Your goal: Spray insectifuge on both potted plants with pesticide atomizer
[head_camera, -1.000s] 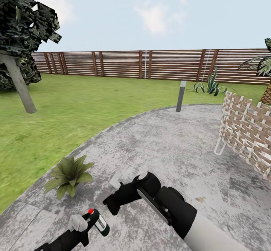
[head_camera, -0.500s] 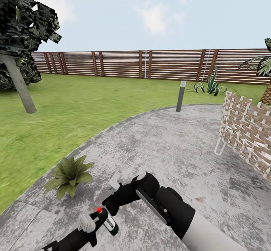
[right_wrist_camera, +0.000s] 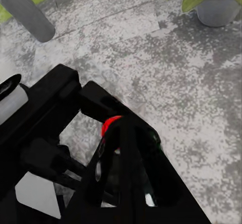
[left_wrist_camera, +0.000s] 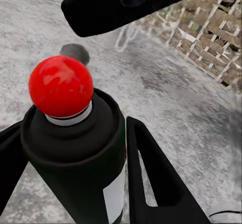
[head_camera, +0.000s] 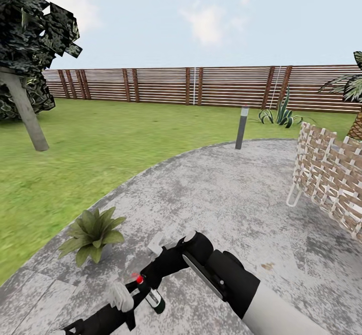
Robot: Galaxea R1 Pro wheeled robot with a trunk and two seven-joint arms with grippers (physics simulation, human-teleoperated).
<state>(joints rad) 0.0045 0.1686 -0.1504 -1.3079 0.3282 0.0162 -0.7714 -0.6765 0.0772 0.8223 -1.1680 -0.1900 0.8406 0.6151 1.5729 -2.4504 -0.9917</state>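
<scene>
On grey paving (head_camera: pixel 241 189), left gripper (head_camera: pixel 131 295) jaws clamped on pesticide atomizer (head_camera: pixel 150 295), right gripper (head_camera: pixel 158 244) jaws' state unclear, potted plant (head_camera: pixel 93 232) nearby.

I see mottled grey stone paving (head_camera: pixel 221 194) curving from near me toward the far right, bordered on its left by green lawn (head_camera: pixel 90 144). On the paving's near left edge stands a low rosette of pointed green leaves in a small grey pot (head_camera: pixel 91 234). At the far rim rises a slim grey bollard lamp (head_camera: pixel 242 127). A woven brown-and-white wicker chair (head_camera: pixel 329 174) stands at the right.
</scene>
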